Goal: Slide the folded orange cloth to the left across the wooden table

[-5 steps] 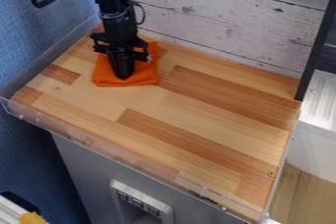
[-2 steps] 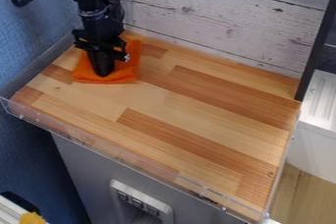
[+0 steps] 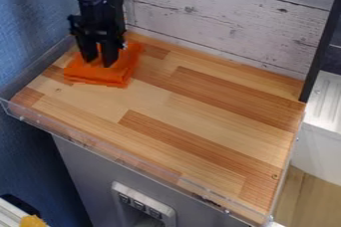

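The black gripper (image 3: 99, 61) hangs over the upper left corner of the wooden board, its two fingers spread apart. Below and around the fingertips lies a folded orange cloth (image 3: 100, 75), somewhat bunched, with its front edge toward the middle of the board. The cloth also shows between the two fingers. Whether the tips press on the cloth cannot be told.
The wooden tabletop (image 3: 193, 116) has a clear plastic lip (image 3: 120, 154) along its front. A whitewashed plank wall (image 3: 220, 19) stands behind, a blue wall (image 3: 33, 37) at the left, and a dark post (image 3: 321, 47) at the right back corner.
The cloth slid left with the gripper, then turned and bunched a little. The gripper rotated and its fingers, close together before, now stand apart.
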{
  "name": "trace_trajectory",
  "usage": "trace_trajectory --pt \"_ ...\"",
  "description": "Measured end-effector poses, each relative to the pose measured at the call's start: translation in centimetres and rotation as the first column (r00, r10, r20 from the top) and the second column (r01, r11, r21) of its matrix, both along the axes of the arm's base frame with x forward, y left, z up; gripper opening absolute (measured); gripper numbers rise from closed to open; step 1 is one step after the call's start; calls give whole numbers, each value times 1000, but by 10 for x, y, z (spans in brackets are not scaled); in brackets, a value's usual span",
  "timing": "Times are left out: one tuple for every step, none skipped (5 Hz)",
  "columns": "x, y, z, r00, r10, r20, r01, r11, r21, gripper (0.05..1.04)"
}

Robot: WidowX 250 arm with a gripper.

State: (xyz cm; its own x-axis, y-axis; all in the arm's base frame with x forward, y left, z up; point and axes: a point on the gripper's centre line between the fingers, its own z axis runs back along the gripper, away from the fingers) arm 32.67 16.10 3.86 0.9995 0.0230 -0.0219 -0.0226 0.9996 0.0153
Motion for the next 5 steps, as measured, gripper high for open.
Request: trace_trajectory --pt "1 -4 4 1000 -11 -14 11 1000 -2 993" --pt "4 -3 9 1000 -7 -5 7 1000 3 1001" --pt "9 -3 18 1000 -10 22 10 1000 5 999" --pt "12 -5 25 999 -8 43 8 1000 3 997" --pt "13 -9 29 998 -9 56 9 1000 -4 997"
